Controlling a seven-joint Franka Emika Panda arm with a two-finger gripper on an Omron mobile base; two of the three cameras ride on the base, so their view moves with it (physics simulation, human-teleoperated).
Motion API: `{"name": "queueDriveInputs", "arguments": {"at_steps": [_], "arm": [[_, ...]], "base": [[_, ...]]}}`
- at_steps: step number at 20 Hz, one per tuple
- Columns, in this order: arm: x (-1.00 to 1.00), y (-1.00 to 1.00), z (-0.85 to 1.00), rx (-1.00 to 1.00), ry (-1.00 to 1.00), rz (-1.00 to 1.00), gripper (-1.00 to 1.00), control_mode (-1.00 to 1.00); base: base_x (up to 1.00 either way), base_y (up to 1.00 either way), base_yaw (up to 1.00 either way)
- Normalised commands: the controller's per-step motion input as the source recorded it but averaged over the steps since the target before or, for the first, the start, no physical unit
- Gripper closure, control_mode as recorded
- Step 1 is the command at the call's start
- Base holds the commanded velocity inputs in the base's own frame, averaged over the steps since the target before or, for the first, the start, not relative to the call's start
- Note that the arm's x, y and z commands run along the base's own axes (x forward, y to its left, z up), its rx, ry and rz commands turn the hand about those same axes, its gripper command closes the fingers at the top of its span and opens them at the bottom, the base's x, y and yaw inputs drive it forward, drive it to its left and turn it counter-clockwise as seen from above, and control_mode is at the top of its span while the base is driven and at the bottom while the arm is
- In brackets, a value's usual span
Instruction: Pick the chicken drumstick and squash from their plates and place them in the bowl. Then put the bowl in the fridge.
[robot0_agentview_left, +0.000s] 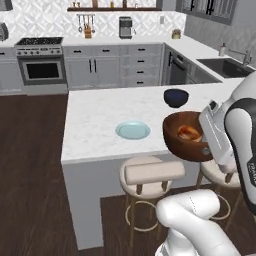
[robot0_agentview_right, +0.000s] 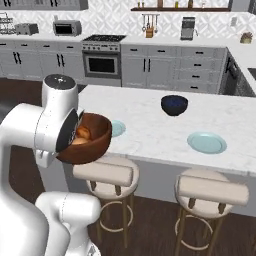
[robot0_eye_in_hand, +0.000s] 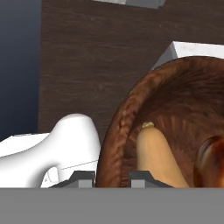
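The bowl (robot0_eye_in_hand: 175, 109) is held by its rim in the clenched jaws, lifted off the desk (robot0_agentview_left: 95, 120) edge above the stools (robot0_agentview_right: 105, 177). The squash (robot0_eye_in_hand: 155, 157) and the drumstick (robot0_eye_in_hand: 212, 159) are carried inside it. Two plates (robot0_agentview_right: 206, 142) and a small dark bowl (robot0_agentview_right: 174, 105) are left on the desk.

I see the bowl (robot0_eye_in_hand: 175, 109) cut off by the hand view's right and bottom edges, drumstick (robot0_eye_in_hand: 212, 159) only a sliver at that edge, squash (robot0_eye_in_hand: 159, 159) base hidden, gripper (robot0_agentview_left: 210, 148) fingertips lost behind the bowl wall from my base cameras
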Motion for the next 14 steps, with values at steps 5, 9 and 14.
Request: {"name": "queueDriveInputs", "arguments": {"at_steps": [5, 9, 14], "arm": [[0.0, 0.0, 0.0, 0.0, 0.0, 0.0, 1.0, 1.0], [0.0, 0.0, 0.0, 0.0, 0.0, 0.0, 1.0, 1.0], [0.0, 0.0, 0.0, 0.0, 0.0, 0.0, 1.0, 1.0]], "base": [[0.0, 1.0, 0.03], [0.0, 1.0, 0.04], [0.06, 1.0, 0.04]]}}
